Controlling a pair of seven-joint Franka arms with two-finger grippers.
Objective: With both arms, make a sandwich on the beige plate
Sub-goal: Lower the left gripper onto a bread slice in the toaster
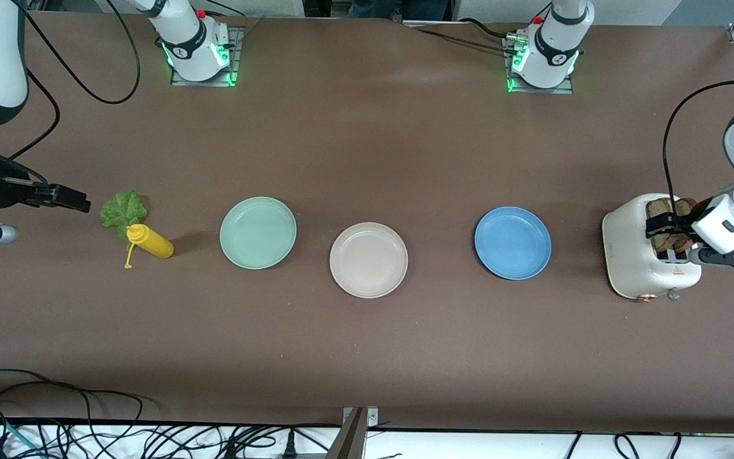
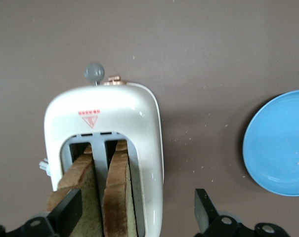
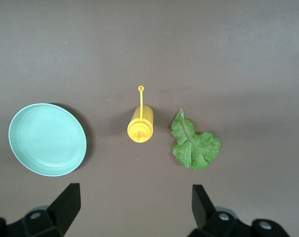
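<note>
Hovering left gripper (image 2: 134, 212) over toaster (image 2: 109, 128)

Bright, even overhead light across the brown table (image 1: 367, 357). Soft, short shadows at 3 o'clock of the mint plate (image 3: 47, 139) and 9 o'clock of the blue plate (image 2: 280, 143) in the wrist views. Faint glare on the toaster (image 2: 134, 113). Green glow at both arm bases. Sharp throughout; slight blur on near fingers (image 3: 65, 205).

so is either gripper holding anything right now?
No. Left gripper is open over the toaster, above the bread slices; right gripper open in the air.
</note>
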